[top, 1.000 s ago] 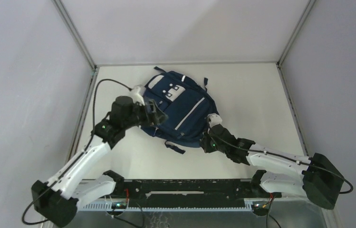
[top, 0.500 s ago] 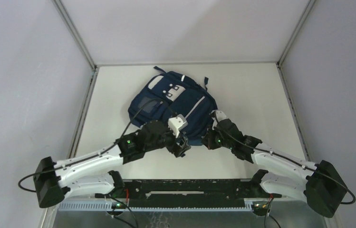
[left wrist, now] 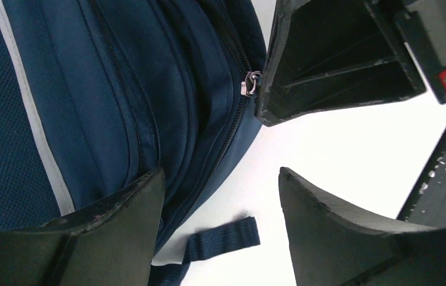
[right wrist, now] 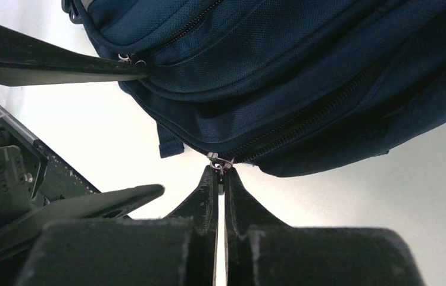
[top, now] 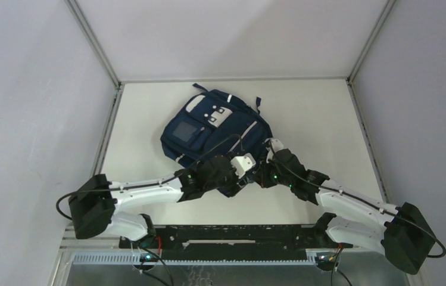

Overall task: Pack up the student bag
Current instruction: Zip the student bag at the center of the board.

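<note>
Seems unzip step, large navy fabric backpack (top: pixel 208 128): my R claw (right wrist: pixel 221 173) pinches metal zip pull (right wrist: pixel 220 161), L claw (left wrist: pixel 220 176) spread. Next: drag pull along track.

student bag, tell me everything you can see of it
The student bag is navy woven fabric with white patches, a pale stripe and dark straps, lying flat on the white table. The shut right end effector pinches a metal zipper pull at its near edge; the open left end effector straddles that edge.
</note>
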`<action>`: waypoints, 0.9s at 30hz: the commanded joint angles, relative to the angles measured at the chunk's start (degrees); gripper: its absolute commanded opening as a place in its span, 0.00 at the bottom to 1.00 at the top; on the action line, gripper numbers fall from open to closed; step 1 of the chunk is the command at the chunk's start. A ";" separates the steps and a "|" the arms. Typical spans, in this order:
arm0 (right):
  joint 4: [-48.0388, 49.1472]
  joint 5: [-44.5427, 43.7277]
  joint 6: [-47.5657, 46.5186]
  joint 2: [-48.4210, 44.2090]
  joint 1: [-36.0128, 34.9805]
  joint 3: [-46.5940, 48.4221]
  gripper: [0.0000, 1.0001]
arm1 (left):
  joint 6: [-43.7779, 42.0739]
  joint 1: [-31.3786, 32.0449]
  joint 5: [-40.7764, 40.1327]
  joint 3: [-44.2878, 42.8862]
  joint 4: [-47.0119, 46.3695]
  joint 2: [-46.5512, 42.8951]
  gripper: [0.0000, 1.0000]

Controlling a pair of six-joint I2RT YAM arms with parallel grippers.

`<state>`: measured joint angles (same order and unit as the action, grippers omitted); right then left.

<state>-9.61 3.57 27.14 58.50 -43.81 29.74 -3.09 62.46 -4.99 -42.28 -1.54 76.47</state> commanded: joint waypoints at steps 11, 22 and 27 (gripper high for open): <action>-2.46 3.26 -0.64 -6.27 6.05 -0.16 0.00 | -3.17 -0.17 -7.83 -0.21 -9.02 1.20 0.03; -8.56 4.87 -2.43 -7.65 13.72 -0.21 0.00 | -0.54 -1.55 -5.31 4.94 -3.02 -6.30 0.00; -9.75 5.95 -1.86 -7.24 20.37 -0.21 0.00 | 0.49 -1.71 -12.23 9.22 0.66 -14.04 0.00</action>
<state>-18.57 10.13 26.04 51.81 -27.97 29.06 -4.27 61.12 -11.03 -35.92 -3.66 69.10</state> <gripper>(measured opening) 0.018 0.004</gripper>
